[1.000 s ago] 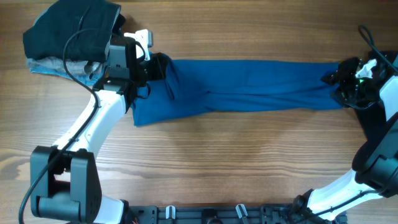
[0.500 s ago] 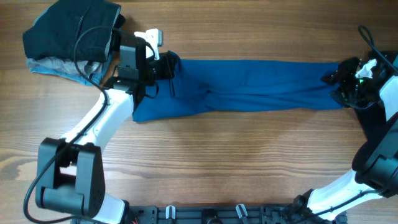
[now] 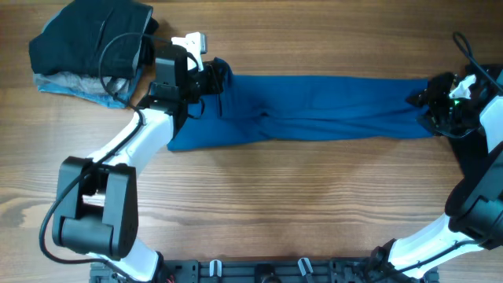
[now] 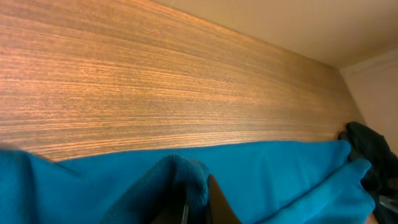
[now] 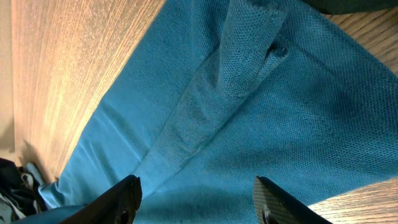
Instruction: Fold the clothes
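A royal-blue polo shirt [image 3: 314, 106] is lying stretched in a long band across the wooden bench [image 3: 275, 189]. The left jaws are pinching shut on a bunched fold at its left end. The right jaws are standing open over its right end.

This looks like a robotics lab bench: a white-and-black left arm [image 3: 134, 141] and right arm [image 3: 428, 236] rise from a black mounting rail [image 3: 275, 271] along the near edge of a wood-grain counter [image 3: 259, 196], with black cables [image 3: 118, 47] looping off them. A plain beige wall [image 4: 280, 25] backs the counter, and the only household things on it — a blue shirt [image 3: 314, 106] and a heap of dark garments [image 3: 78, 39] — lie within the arms' reach.
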